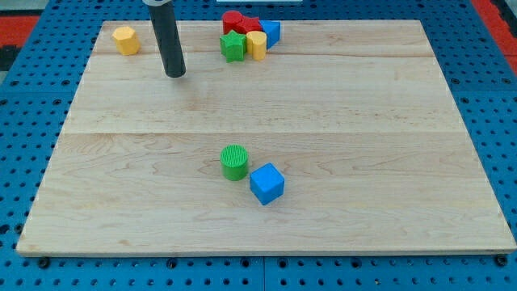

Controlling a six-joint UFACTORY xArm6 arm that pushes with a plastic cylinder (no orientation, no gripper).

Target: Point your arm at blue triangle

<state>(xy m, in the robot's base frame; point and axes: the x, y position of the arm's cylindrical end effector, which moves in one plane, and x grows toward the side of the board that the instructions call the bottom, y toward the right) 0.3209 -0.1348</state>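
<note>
The blue triangle [271,32] lies at the view's top middle, at the right end of a tight cluster with a red block [237,22], a green star-shaped block [233,46] and a yellow block [256,44]. My tip [175,74] rests on the board at the view's upper left, well to the left of that cluster and a little below it. The tip touches no block.
A yellow hexagon block [125,40] sits at the view's top left corner, left of the rod. A green cylinder [234,162] and a blue cube [266,183] sit side by side below the board's middle. The wooden board [404,121] lies on a blue pegboard.
</note>
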